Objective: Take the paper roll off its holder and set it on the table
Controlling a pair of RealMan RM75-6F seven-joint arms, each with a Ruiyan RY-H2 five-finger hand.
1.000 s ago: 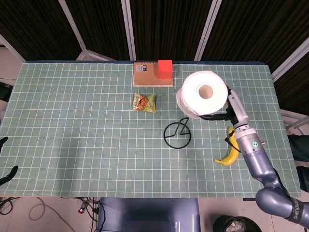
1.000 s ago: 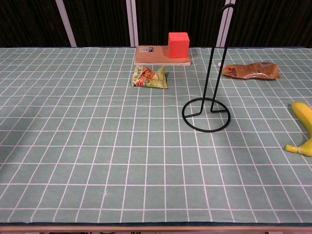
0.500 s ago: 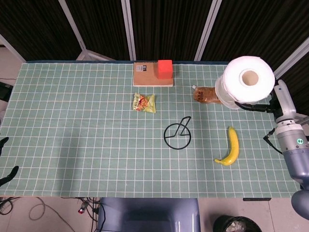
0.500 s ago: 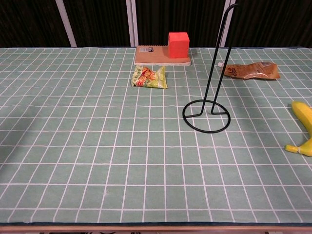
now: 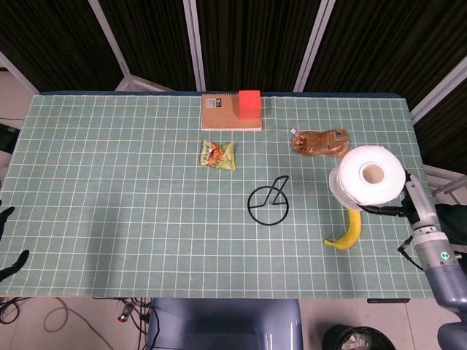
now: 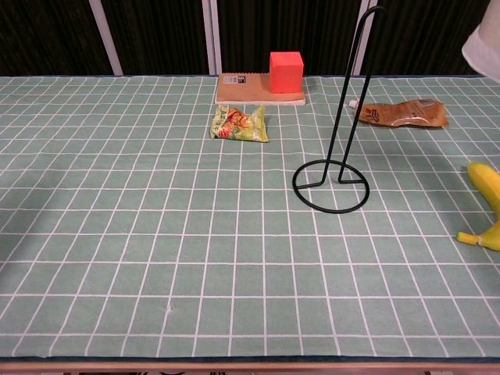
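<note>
My right hand [image 5: 398, 211] is holding the paper roll [image 5: 368, 176], which covers the banana's [image 5: 349, 231] upper end; chest view clips the roll at its corner.

Likely lab: gridded table mat [image 5: 109, 182], black curtain panels [image 5: 248, 44], floor cables [image 5: 58, 317].

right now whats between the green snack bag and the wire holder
Nothing: in both the head and chest views, the stretch of table mat between the green snack bag and the wire holder is bare.
</note>
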